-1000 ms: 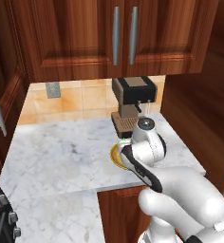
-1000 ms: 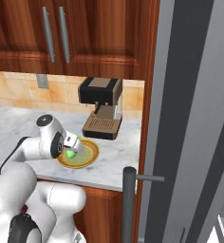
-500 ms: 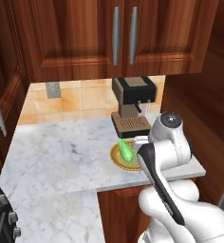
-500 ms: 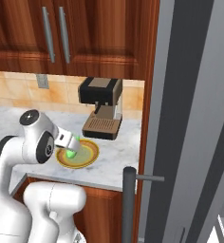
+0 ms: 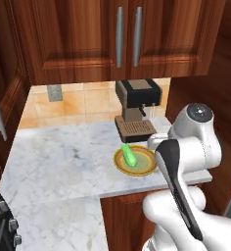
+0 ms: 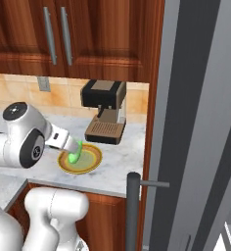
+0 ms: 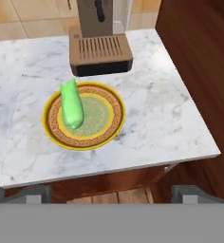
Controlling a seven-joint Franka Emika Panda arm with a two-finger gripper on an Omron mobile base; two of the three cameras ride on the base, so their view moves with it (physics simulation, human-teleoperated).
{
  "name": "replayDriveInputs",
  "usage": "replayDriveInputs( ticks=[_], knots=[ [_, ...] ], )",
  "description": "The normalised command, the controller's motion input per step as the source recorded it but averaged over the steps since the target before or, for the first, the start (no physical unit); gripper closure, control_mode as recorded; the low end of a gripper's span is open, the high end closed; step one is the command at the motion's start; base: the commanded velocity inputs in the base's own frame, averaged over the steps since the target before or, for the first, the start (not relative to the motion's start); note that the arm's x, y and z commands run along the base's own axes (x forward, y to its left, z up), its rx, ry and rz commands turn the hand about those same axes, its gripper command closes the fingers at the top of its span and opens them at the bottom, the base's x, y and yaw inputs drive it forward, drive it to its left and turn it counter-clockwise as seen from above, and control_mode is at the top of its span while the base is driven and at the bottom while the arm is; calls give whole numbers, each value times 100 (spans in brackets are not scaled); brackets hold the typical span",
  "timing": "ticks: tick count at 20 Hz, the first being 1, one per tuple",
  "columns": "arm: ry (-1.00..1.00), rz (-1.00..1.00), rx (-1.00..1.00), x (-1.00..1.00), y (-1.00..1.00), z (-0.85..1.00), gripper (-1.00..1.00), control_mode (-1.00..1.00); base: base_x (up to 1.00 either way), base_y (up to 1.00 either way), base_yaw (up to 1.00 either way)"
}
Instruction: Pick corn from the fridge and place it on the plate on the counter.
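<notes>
End effector apart from corn

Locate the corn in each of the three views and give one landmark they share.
Left base view: the corn lies on the plate, centre, slightly low.
Right base view: the corn lies on the plate's left part, left of centre.
Hand view: the corn lies on the plate's left side, upper left of centre.
Shared landmark: the coffee machine behind the plate.

The arm is showing as glossy white, built of rounded, bulbous shells. A dark grey band is running along one link, and a round grey cap is closing the joint nearest the coffee maker. Beside that machine, two small grey fingertips are looking blocky and squared.
</notes>
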Motion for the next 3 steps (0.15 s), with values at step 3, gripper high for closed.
replayDriveInputs(
  ticks=[3],
  knots=[
    [-16, 0, 0, -68, -20, 0, -100, -100, 0, 0, 0]
  ],
)
